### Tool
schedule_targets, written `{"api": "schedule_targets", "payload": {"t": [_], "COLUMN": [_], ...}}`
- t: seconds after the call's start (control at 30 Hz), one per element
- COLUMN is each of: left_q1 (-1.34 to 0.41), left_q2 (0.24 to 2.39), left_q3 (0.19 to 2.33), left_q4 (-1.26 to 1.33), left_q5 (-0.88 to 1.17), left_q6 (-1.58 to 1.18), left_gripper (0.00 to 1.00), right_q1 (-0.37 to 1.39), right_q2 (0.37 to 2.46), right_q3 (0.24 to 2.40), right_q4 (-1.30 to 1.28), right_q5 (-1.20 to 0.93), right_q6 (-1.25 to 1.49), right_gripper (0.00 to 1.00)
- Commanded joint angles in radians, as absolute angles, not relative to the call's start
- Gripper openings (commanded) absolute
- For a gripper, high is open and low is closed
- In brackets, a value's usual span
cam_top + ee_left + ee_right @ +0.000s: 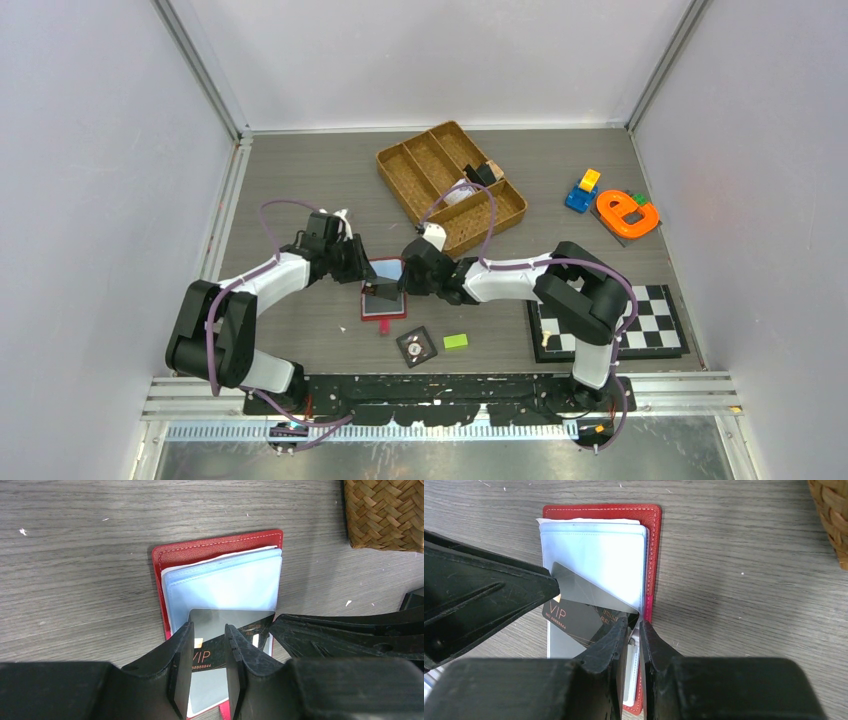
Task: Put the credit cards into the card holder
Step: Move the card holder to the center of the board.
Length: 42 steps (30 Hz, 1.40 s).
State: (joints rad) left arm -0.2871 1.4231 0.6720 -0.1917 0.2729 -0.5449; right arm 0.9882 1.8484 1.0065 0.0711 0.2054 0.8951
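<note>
The red card holder (372, 308) lies open on the table, light blue pockets up; it also shows in the left wrist view (210, 547) and the right wrist view (601, 511). A dark credit card (212, 652) printed "VIP" lies slanted on the pockets, its far end under a clear pocket flap (594, 592). My left gripper (209, 627) is slightly open just over this card, its tips at the card's corner, gripping nothing. My right gripper (634, 620) is slightly open over the pocket flap's edge at the holder's right side. Pale card edges (630, 672) show below it.
A woven divided tray (450, 185) stands behind the wallet. A black tile with a dial (416, 346) and a green block (456, 341) lie in front. A checkerboard (608, 325) is at the right, toys (627, 213) at the far right.
</note>
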Motion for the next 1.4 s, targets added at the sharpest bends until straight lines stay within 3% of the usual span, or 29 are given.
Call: {"api": "schedule_targets", "payload": {"t": [0.0, 1.37], "left_q1": [-0.290, -0.290], "left_q2": [1.424, 1.425], "left_q3": [0.669, 0.647], "left_q4": [-0.167, -0.148], "left_q5": [0.285, 0.303], "left_q6": [-0.539, -0.546], "left_gripper": [0.31, 0.30], "right_q1": [0.996, 0.999], "right_q2": [1.832, 1.916], "right_q3": [1.038, 1.099], "right_q4": [0.078, 0.101], "right_q5": [0.240, 0.186], "right_q6": [0.892, 0.868], "right_gripper": [0.20, 0.13]}}
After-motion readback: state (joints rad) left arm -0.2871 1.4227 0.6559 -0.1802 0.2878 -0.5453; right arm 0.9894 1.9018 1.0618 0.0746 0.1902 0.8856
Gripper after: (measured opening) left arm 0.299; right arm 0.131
